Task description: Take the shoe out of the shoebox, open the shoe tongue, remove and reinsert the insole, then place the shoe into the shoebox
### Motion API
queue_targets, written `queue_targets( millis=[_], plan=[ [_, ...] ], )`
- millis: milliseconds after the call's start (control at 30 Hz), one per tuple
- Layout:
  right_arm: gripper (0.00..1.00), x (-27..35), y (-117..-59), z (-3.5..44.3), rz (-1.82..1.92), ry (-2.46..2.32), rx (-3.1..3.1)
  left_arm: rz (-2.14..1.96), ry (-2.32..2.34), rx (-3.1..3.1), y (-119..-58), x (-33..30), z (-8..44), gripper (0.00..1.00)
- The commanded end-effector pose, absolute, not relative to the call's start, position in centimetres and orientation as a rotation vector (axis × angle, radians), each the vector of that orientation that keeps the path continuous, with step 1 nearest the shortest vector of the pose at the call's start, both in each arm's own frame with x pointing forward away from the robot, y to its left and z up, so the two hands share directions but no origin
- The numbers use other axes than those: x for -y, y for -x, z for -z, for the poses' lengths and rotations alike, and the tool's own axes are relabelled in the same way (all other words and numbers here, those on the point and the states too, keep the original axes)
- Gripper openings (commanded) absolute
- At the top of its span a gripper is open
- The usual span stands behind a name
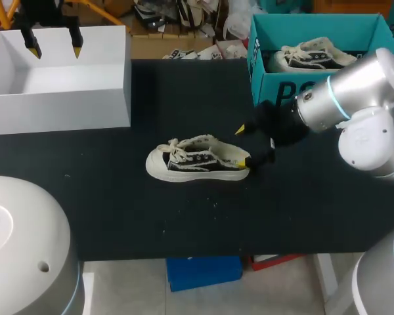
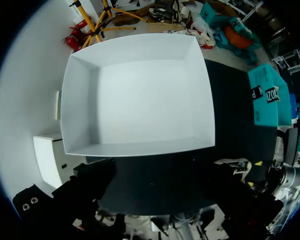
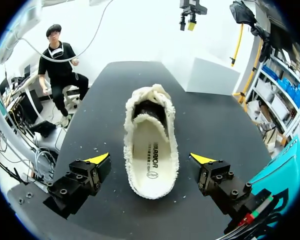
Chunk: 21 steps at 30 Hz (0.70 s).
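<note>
A small black canvas shoe (image 1: 197, 159) with cream laces and a white sole lies on its sole mid-table, toe toward the white shoebox (image 1: 59, 98). In the right wrist view the shoe (image 3: 150, 125) points away, with its insole showing inside. My right gripper (image 3: 150, 158) is open at the heel end, a yellow-tipped finger on either side and neither touching. The head view shows the right gripper (image 1: 243, 144) just right of the heel. My left gripper (image 1: 55, 47) hangs open above the shoebox (image 2: 140, 90), which holds nothing.
A teal box (image 1: 269, 79) with another shoe (image 1: 312, 58) in it stands at the back right, close behind my right arm. The black table (image 1: 118, 210) stretches bare in front of the shoe and between the two boxes.
</note>
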State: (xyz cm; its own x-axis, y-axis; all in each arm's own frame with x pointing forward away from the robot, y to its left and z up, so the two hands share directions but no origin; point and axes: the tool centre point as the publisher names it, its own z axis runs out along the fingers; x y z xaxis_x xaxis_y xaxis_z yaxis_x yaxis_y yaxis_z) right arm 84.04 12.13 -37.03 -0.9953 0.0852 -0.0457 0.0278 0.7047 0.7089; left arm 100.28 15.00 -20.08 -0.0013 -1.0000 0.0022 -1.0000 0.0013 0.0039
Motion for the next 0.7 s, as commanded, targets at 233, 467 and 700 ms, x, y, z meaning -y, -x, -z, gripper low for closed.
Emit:
queue_targets(
  millis=[233, 467, 700],
  plan=[
    [1.0, -12.2, -84.0, 39.9, -1.309, -0.124, -2.785, 0.004, -2.218, 2.219, -100.2, -15.0, 20.0, 1.0],
    [1.0, -12.4, -84.4, 41.3, -1.327, -0.137, -2.783, 0.004, -2.218, 2.219, -100.2, -15.0, 20.0, 1.0],
    [1.0, -12.8, -84.8, 42.5, -1.361, -0.15, -2.772, 0.004, -2.218, 2.219, -100.2, -15.0, 20.0, 1.0]
  ],
)
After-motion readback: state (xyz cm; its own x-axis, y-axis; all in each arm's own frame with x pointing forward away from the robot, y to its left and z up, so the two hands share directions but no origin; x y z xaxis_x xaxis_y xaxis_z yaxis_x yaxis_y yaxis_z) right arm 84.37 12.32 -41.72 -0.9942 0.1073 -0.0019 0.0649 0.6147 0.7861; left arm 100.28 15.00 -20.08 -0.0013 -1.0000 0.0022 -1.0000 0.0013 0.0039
